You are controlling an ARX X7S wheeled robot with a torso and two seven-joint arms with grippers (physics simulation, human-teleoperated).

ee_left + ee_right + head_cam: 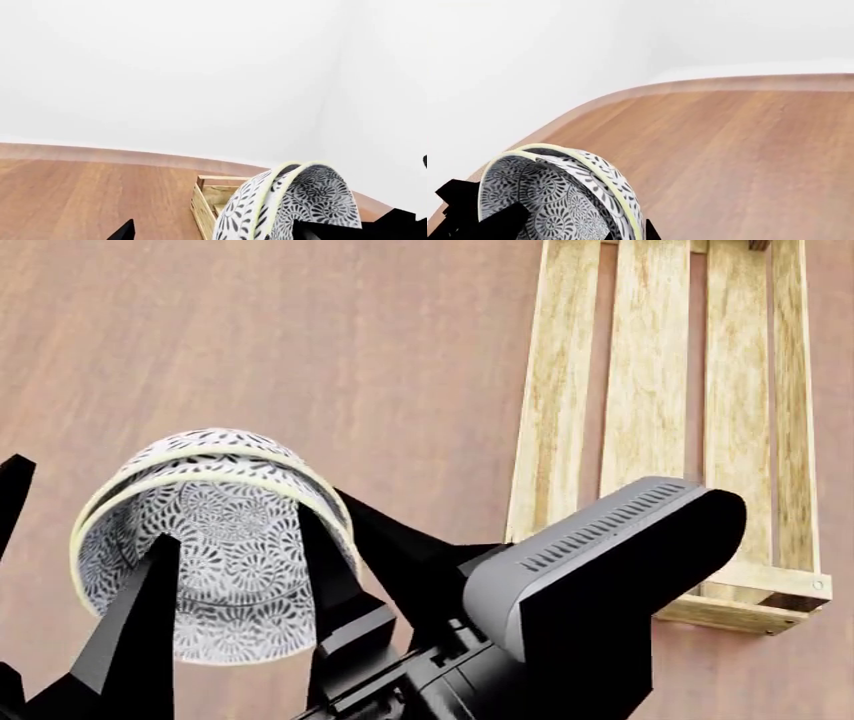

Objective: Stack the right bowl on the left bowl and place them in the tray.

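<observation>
Two black-and-white patterned bowls (220,550) are nested one inside the other and held tilted on their side above the wooden tabletop, left of the tray (554,390). My right gripper (327,512) is shut on the right-hand rim of the stacked bowls, one finger inside and one outside. My left gripper (94,502) is open, with the left wall of the bowls between its fingers; the outer finger stands apart from it. The bowls also show in the left wrist view (293,200) with the tray (203,200) behind them, and in the right wrist view (554,190).
The light-wood slatted tray holds nothing in the part I see. The brown tabletop (267,330) spreads left of it. White walls stand beyond the table's far edge (747,82).
</observation>
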